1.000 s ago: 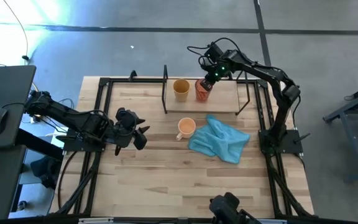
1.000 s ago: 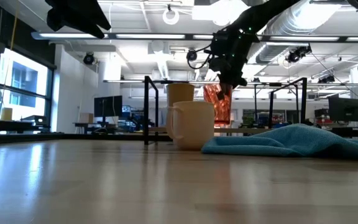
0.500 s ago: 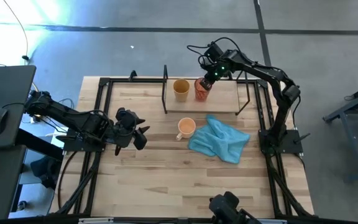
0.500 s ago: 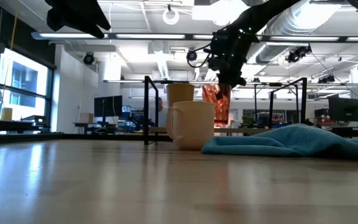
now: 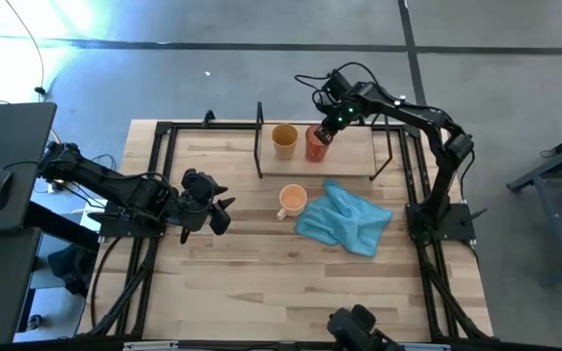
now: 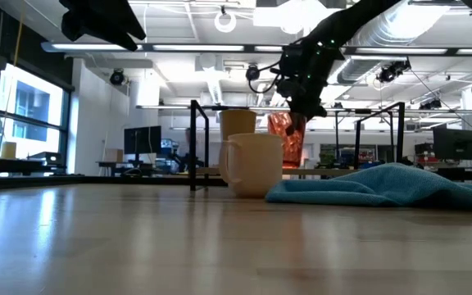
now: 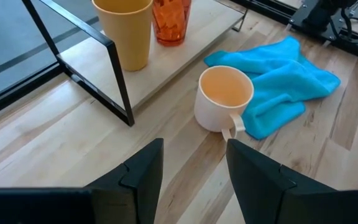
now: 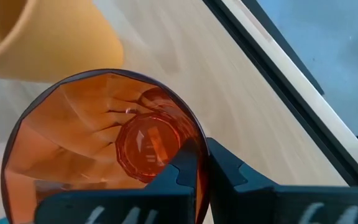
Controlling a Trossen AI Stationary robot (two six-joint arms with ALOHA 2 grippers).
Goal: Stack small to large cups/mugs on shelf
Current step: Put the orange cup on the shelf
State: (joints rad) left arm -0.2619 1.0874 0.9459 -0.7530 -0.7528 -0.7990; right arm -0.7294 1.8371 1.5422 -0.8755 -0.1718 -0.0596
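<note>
The red patterned cup [image 5: 316, 143] stands on the shelf's wooden board [image 5: 351, 148], right of the mustard-yellow cup [image 5: 284, 139], which rests upright on the same board. My right gripper [image 5: 326, 125] is over the red cup and shut on its rim. The light orange mug [image 5: 292, 201] stands on its base on the table, near of the shelf, its handle toward the near edge. My left gripper [image 5: 220, 214] hovers open over the table's left part, well clear of the mug [image 7: 222, 99]. My right gripper [image 8: 202, 168] holds the red cup [image 8: 104, 143] by its rim [image 8: 199, 135], one finger inside the cup and one outside, the wall pinched between them. The fingers come from above, pointing down. The cup is upright; the mug hides its base in the low view.
A crumpled blue cloth [image 5: 344, 219] lies on the table right of the mug, touching it. The shelf's thin black rods [image 7: 114, 68] rise at the board's left and right ends. Black arm frames run along both table sides. Bare tabletop lies toward the near edge.
My right arm has sunk very slightly while its fingers stay on the red cup's rim. The cups, mug and cloth stand where they were, and my left arm has kept still.
</note>
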